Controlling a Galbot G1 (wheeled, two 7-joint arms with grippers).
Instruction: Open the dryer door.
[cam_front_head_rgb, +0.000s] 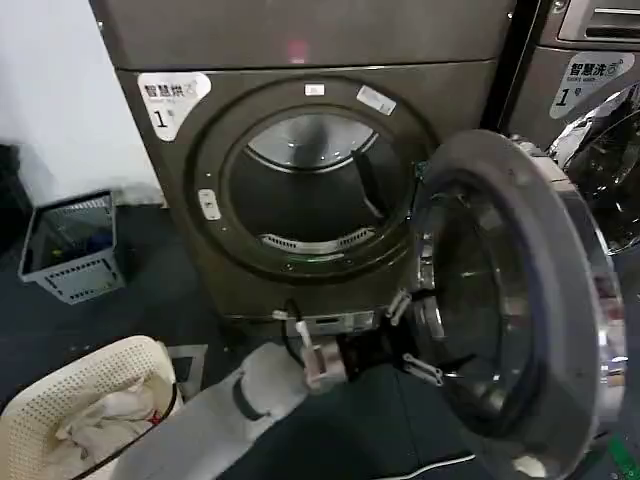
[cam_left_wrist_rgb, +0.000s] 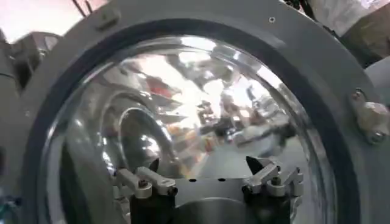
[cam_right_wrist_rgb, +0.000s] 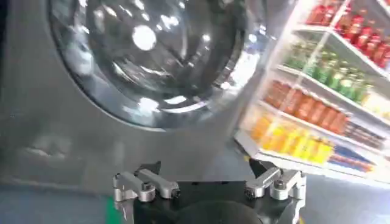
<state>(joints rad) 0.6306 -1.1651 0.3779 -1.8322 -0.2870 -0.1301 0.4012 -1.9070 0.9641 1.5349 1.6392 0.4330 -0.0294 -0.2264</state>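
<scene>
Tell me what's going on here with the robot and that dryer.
The robot is opening the dryer door, which already stands swung wide to the robot's right, leaving the drum exposed. The left gripper is low in front of the machine, close to the door's pale inner face, fingers open and holding nothing. The right gripper is also open, facing a neighbouring machine's chrome-ringed door. A laundry basket sits on the floor to the left.

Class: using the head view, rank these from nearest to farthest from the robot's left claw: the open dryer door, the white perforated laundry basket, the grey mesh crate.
1. Open dryer door with pale grey inner face: right beside the left claw.
2. White perforated laundry basket: lower left.
3. Grey mesh crate: far left, by the wall.
</scene>
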